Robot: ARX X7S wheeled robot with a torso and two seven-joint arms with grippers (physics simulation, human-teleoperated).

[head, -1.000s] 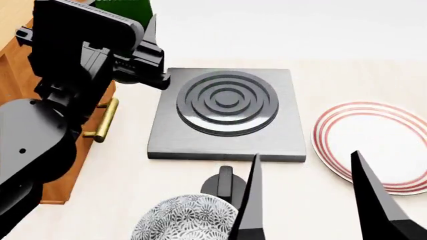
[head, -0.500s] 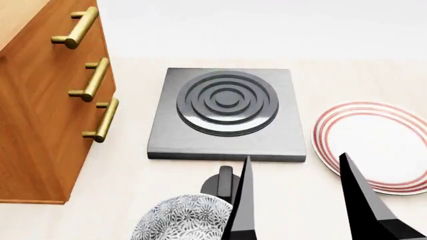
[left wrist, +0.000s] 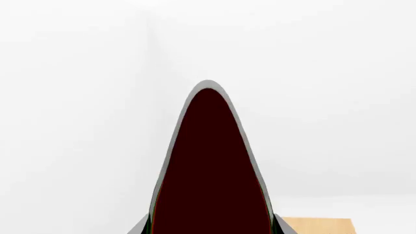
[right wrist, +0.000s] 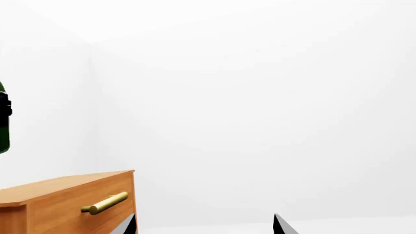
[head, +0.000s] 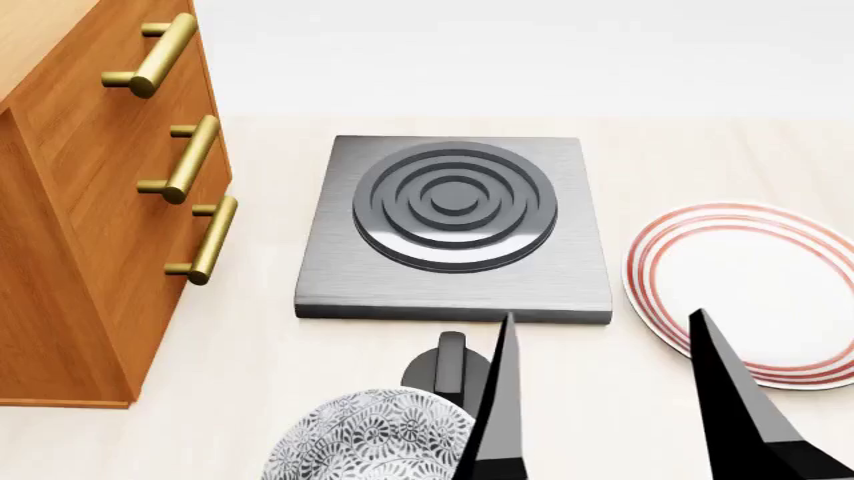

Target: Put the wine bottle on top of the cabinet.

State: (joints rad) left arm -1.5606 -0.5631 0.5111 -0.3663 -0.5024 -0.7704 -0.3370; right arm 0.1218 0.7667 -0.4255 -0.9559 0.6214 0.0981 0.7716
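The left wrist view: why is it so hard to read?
Left wrist view: a dark red-black shape, too near to identify, fills the centre against featureless white. Head view: sharp and evenly lit, soft shadows under the burner plate. Right wrist view: mostly blank white wall above the cabinet.

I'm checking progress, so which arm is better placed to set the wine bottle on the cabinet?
Left: the wine bottle fills its wrist view, apparently gripped, higher than the cabinet top. The right gripper hangs open, empty, by the patterned bowl.
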